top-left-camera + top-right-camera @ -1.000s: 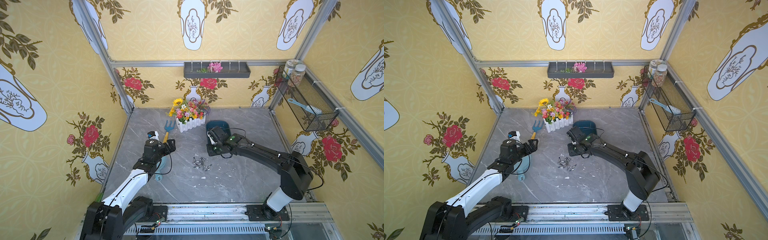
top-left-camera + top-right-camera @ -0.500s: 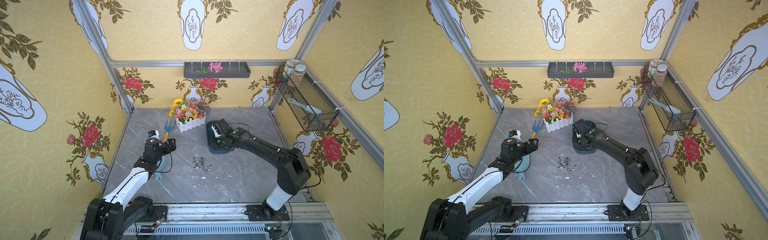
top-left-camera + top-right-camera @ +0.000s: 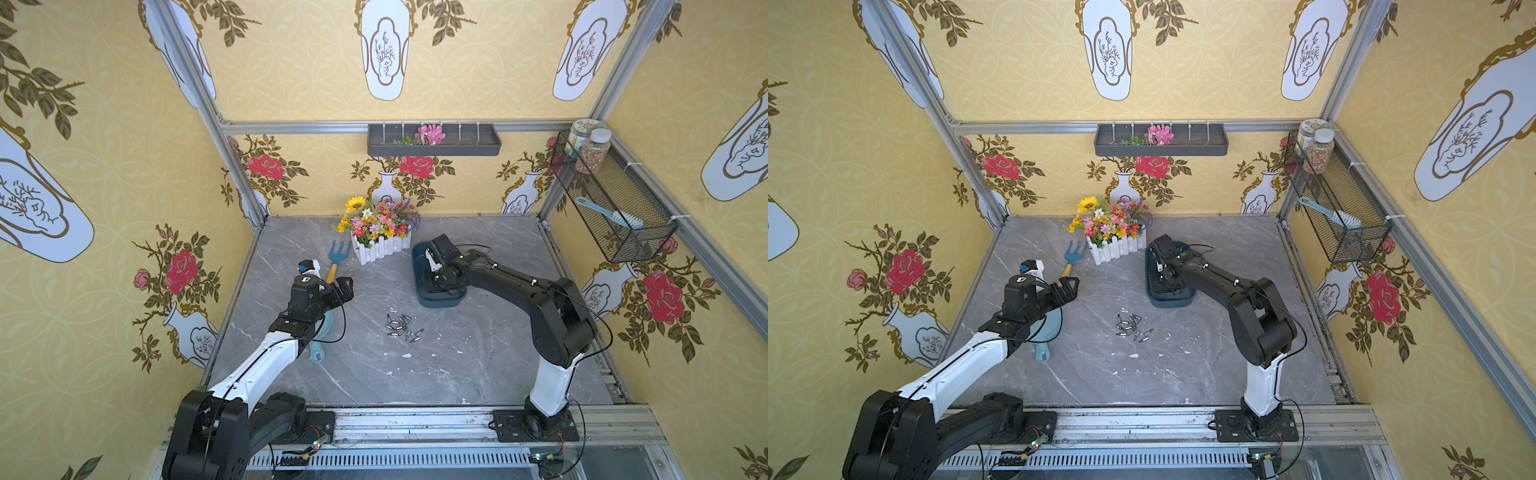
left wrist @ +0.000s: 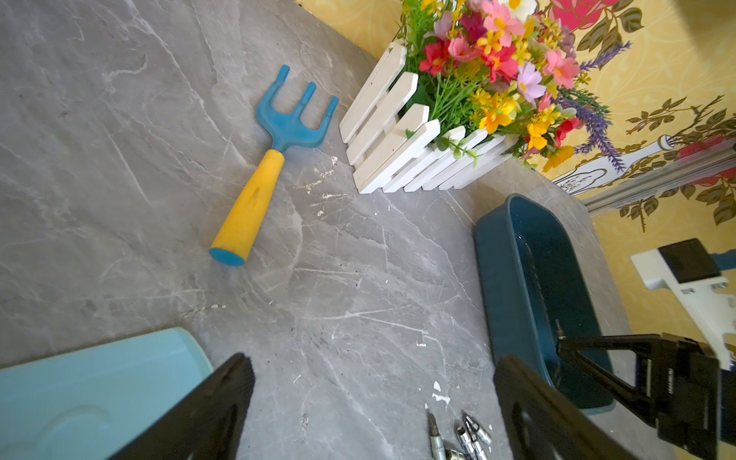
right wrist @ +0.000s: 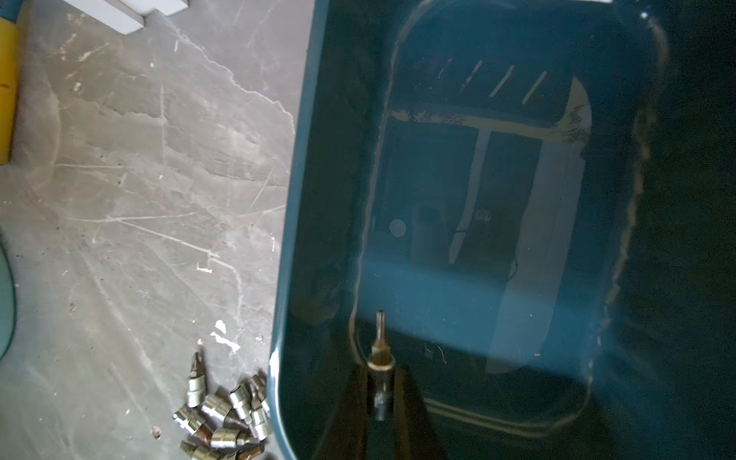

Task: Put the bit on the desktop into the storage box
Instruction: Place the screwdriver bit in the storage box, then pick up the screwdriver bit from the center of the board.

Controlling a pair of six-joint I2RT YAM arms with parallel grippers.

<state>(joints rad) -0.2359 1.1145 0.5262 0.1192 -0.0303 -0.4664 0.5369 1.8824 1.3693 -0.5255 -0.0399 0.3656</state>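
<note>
Steel-grey and stubby, the bit point(image 5: 381, 346) has a thick collar and a narrow tip. My right pincer point(image 5: 381, 384) is clamped tight on its shank and holds it inside the rim of the storage box point(image 5: 296, 223), near one short end. Whether the tip touches the floor I cannot tell. The other bits point(image 5: 225, 418) lie heaped on the desktop point(image 5: 131, 199), just outside the box's long wall at that same end. My left pincer point(image 4: 372, 368) hangs spread wide with nothing in it, well apart from the box and near a pale blue scoop point(image 4: 83, 394).

The box is dark teal, and its glossy floor throws back reflections. Just beside its far end, a white picket planter point(image 3: 382, 249) carries mixed flowers. On the wall beyond the box, a grey tray point(image 3: 457, 151) holds a pink bloom and some greenery.

My fingers hide the bit's lower shank. In both top views my wrist covers the bit and much of the box. I cannot count the heap.
</note>
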